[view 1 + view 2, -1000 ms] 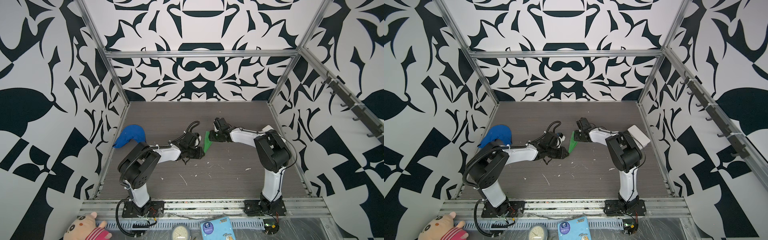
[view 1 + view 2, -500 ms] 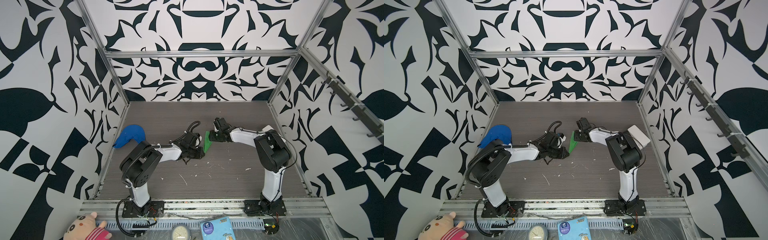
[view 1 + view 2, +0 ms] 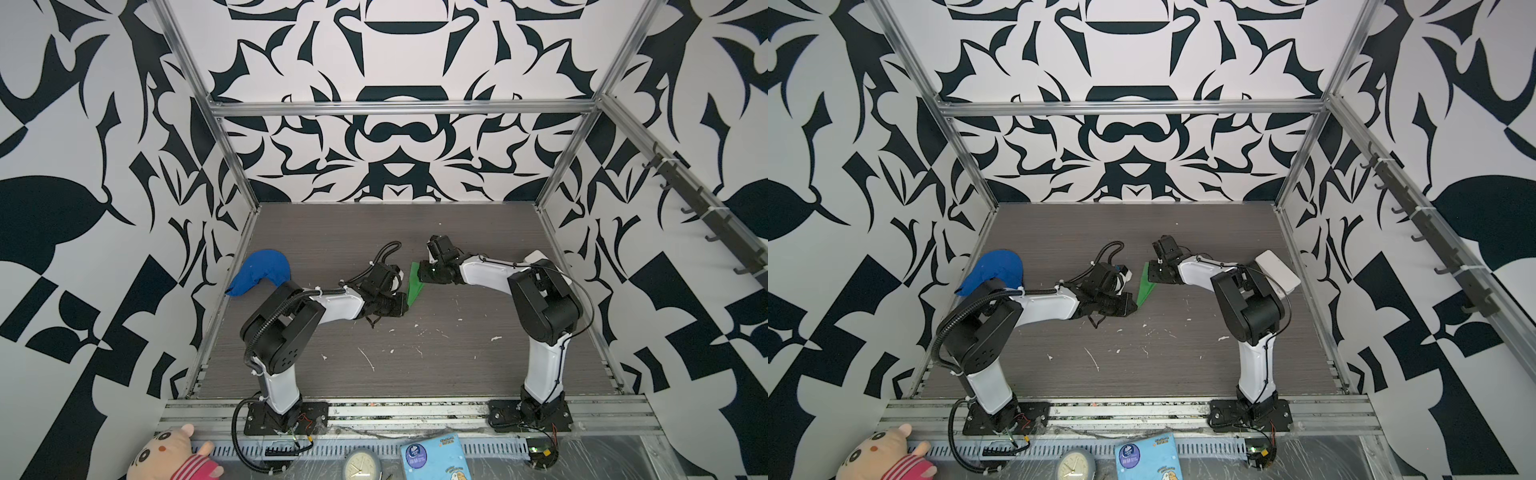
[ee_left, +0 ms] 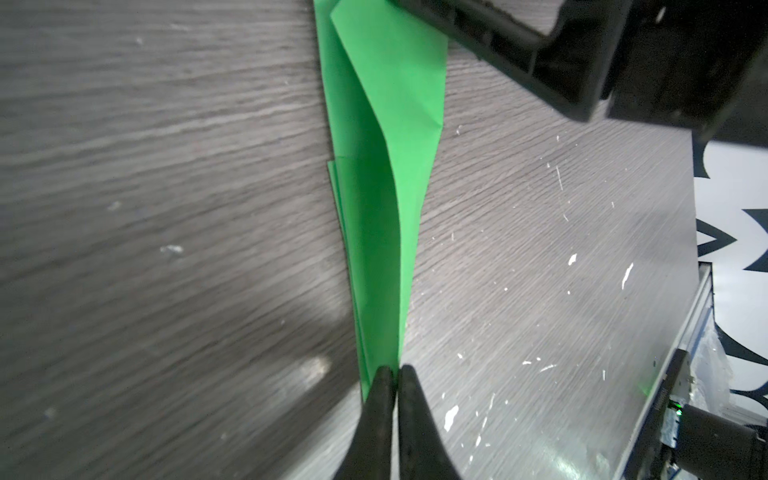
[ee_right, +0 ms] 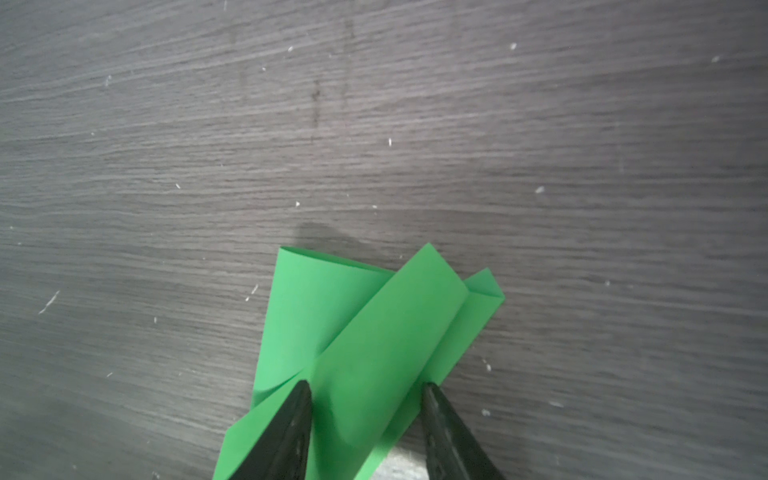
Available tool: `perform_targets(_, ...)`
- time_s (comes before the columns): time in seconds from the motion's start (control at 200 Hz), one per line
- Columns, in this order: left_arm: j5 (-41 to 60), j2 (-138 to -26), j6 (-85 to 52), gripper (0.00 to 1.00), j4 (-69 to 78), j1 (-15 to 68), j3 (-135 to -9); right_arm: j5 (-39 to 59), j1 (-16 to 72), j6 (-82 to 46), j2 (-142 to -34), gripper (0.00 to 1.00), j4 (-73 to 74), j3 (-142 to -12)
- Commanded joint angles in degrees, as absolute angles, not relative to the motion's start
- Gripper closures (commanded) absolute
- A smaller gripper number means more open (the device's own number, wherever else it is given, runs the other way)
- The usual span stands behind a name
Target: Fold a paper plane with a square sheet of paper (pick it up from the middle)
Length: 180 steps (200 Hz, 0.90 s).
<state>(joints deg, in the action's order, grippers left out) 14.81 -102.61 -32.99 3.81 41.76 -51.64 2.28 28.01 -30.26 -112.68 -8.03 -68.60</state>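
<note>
- Left gripper (image 4: 396, 380): jaws pinched tight together on the narrow pointed end of the paper plane (image 4: 386, 232); fingertips (image 4: 376, 419) meet with only the paper edge between them.
- In both top views the left gripper (image 3: 404, 300) (image 3: 1133, 307) is low over the table (image 3: 457, 365), at the near tip of the plane.
- Right gripper (image 5: 368, 399): jaws partway apart, a raised folded flap of the plane (image 5: 374, 332) sitting between the two fingers (image 5: 291, 428). The flap fills the gap; cannot tell whether it is actually squeezed or just straddled.
- In both top views the right gripper (image 3: 420, 275) (image 3: 1152, 276) is at the far, wider end of the plane, opposite the left one.
- Paper plane (image 3: 414, 286) (image 3: 1145, 286): bright green, narrow dart shape, mid-table between the two grippers, running from the left gripper's tip back to the right gripper. Lengthwise creases; in the left wrist view one layer stands up from the flat layers under it. In the right wrist view the wide end fans into several overlapping folds lying on the table.
- Table: dark wood grain, small white scraps scattered on the near half.
- Blue cloth cap (image 3: 262, 274) (image 3: 994, 270): at the table's left edge, well apart from the plane, behind the left arm's elbow.
- Off the table at the front: plush toy (image 3: 170, 457), clock (image 3: 361, 465), blue packet (image 3: 434, 461).
</note>
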Motion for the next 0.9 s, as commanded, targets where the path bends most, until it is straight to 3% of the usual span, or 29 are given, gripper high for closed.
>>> perform_targets(0.0,13.69,-103.71,-32.7,0.91,2.11,41.92,-53.04,1.23,27.51,-31.56,-119.0,0.53,-19.15,-64.48)
perform_targets(0.52,13.37,-104.33,-36.11,1.0,0.91,41.07,-53.2,1.32,27.51,-31.64,-119.26,0.53,-19.07,-64.24)
perform_targets(0.895,17.65,-104.41,-41.6,1.0,5.68,38.68,-51.13,1.32,27.5,-31.56,-119.43,0.53,-19.16,-64.44)
